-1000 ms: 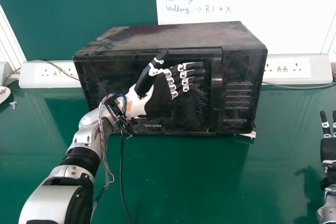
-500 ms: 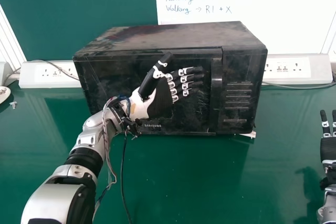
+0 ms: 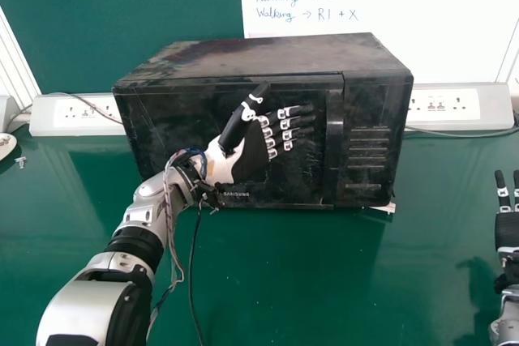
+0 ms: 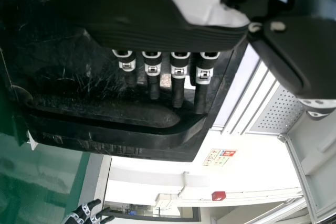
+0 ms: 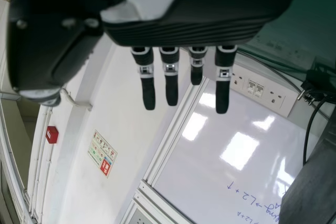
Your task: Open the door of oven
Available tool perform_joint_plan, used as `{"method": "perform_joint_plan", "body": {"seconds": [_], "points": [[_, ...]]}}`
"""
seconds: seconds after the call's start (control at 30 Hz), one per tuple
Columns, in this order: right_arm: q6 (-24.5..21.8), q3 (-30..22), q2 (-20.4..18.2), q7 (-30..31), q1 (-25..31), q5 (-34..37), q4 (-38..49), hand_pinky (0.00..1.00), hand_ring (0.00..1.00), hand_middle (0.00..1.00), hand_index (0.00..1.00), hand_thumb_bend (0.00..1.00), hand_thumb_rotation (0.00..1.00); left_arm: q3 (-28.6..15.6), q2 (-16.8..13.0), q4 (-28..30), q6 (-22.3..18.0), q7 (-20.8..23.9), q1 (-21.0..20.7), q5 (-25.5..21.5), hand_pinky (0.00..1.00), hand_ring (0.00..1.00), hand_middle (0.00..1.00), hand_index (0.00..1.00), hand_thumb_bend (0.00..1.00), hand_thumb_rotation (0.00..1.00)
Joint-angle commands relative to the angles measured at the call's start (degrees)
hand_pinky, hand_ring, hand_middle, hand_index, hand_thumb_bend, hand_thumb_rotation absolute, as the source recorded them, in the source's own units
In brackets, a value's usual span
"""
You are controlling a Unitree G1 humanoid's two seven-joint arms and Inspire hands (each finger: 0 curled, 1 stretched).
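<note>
Green tabletop [image 3: 268, 281] below, whiteboard [image 3: 389, 6] at the back, and black oven [image 3: 276, 54] on the tabletop with its door [image 3: 162, 131] still closed. Now check the left robot hand [image 3: 253, 153]: in front of the door, thumb up, fingers straight and slightly spread, not pinching anything. Sits a touch lower than a second ago, with the palm nudged toward the handle [image 3: 334, 143] on the door's right side. Tiny shift, no swing at the door, so probably just lining up for now. Fingertips near the handle, but can't tell about actual contact. Probably needs to hook behind that bar and then pull; could easily slip off otherwise. Right robot hand [image 3: 508, 232] over at the head view's right edge, idle, fingers straight and apart.
</note>
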State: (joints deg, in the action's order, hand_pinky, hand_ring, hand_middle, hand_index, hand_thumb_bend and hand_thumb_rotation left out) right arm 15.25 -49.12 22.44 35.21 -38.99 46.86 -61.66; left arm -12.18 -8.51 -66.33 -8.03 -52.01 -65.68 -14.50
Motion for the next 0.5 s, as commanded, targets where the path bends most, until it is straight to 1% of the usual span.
{"method": "perform_joint_plan", "body": {"seconds": [0.0, 0.13, 0.33, 0.47], "points": [[0.05, 0.05, -0.49, 0.08, 0.36, 0.14, 0.19, 0.88, 0.97, 0.93, 0.88, 1.0, 0.91, 0.45, 0.45, -0.93, 0.53, 0.34, -1.0, 0.64, 0.68, 0.82, 0.87, 0.83, 0.85, 0.83], [0.18, 0.08, -0.69, -0.19, 0.35, 0.11, 0.39, 0.89, 0.98, 0.93, 0.87, 1.0, 0.91, 0.55, 0.74, -1.29, 0.73, 1.16, -1.1, 1.08, 0.65, 0.79, 0.86, 0.83, 0.86, 0.83], [0.49, 0.14, -0.59, -1.06, 0.23, -0.2, 0.05, 0.87, 0.97, 0.93, 0.87, 1.0, 0.93, 0.54, 1.21, -2.21, 1.12, 2.36, -1.56, 1.55, 0.63, 0.79, 0.85, 0.82, 0.86, 0.82], [0.62, 0.09, -0.56, -0.49, 0.23, -0.13, -0.13, 0.89, 0.97, 0.93, 0.86, 1.0, 0.93, 0.36, 1.55, -2.59, 1.01, 2.73, -1.89, 1.47, 0.62, 0.79, 0.86, 0.82, 0.86, 0.82]]}}
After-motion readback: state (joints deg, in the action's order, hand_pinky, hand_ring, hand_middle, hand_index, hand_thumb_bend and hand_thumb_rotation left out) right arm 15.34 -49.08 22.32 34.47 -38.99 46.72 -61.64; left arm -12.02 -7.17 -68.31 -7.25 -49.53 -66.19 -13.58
